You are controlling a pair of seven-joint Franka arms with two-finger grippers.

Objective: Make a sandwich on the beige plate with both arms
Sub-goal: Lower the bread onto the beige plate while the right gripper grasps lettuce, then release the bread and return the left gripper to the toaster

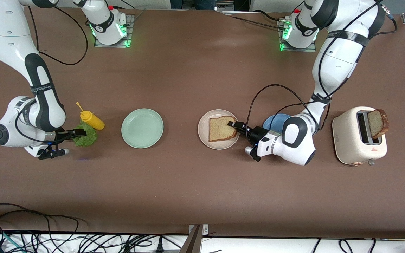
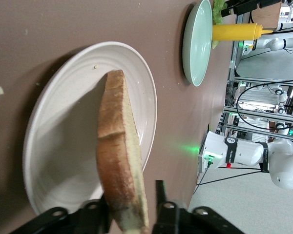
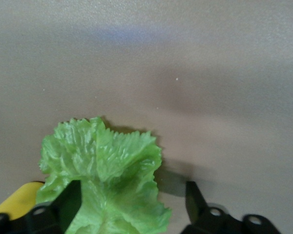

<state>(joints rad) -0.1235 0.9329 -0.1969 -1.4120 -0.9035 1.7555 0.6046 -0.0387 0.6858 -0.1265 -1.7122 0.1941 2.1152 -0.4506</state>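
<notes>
1. right gripper (image 1: 69, 135) at the right arm's end of the table, down by the lettuce (image 1: 84, 134); fingers (image 3: 63, 204) spread wide, one over the leaf, nothing clamped.
2. lettuce flat on the table, touching the mustard bottle (image 1: 92, 119), which lies just farther from the front camera.
3. mint plate (image 1: 142, 128) beside the lettuce, toward the table's middle, bare.
4. beige plate (image 1: 218, 129) next along, with a bread slice (image 1: 222, 128) on it, tilted up at one edge.
5. left gripper (image 1: 237, 126) over the beige plate's rim, opening at the slice's edge; fingers (image 2: 163, 207) letting go of the crust.
6. blue plate (image 1: 275, 123) beside the beige one, mostly under the left arm.
7. toaster (image 1: 359, 136) at the left arm's end, with a second slice (image 1: 378, 123) sticking out of its slot.
</notes>
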